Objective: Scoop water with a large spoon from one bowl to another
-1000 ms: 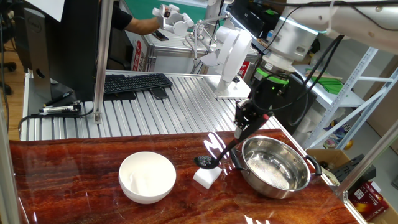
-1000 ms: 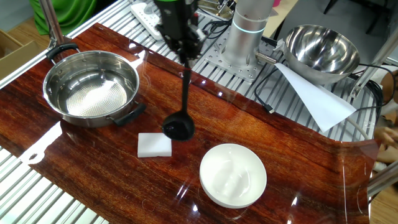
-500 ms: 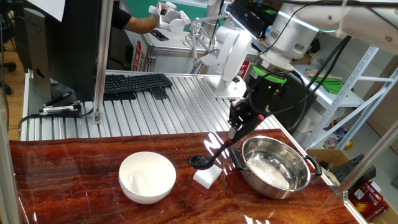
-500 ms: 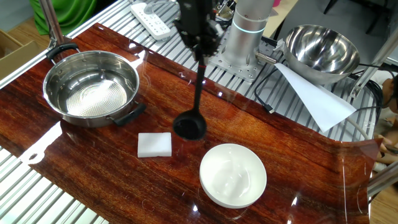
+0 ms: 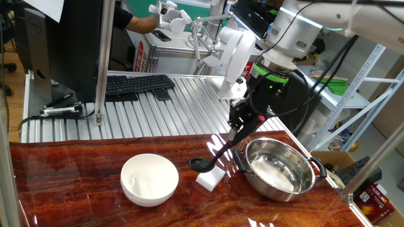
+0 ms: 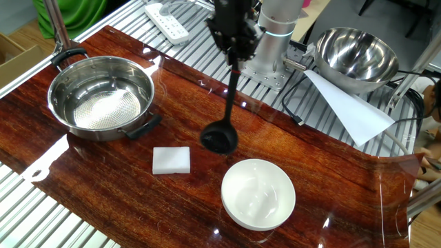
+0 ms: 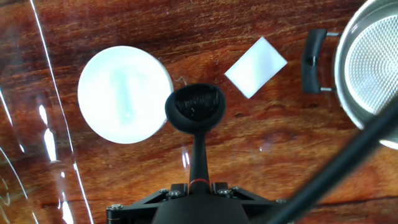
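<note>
End effector: the end effector (image 6: 235, 60) points straight down and is clamped on the top of the ladle handle.
Large spoon: the large spoon (image 6: 220, 138) hangs upright below the end effector, its black cup clear of the surface (image 6: 103, 186) – in the hand view the cup (image 7: 195, 107) sits directly ahead of the fingers.
Steel bowl: the steel bowl (image 6: 100, 96) lies off to one side of the end effector, well apart from the cup; a faint sheen inside suggests water, though I cannot tell how much.
White bowl: the white bowl (image 6: 258, 193) lies on the opposite side, near the cup; in the hand view its rim (image 7: 124, 93) appears just beside the cup – not under it.
White block: a white block (image 6: 171, 160) rests on the surface between the two bowls, beside the cup.
Done: the spoon is gripped and out of the steel bowl; whether the cup carries water cannot be made out.
Left: by my reading, bringing the cup over the white bowl and tipping it out; any pour is not yet done.
</note>
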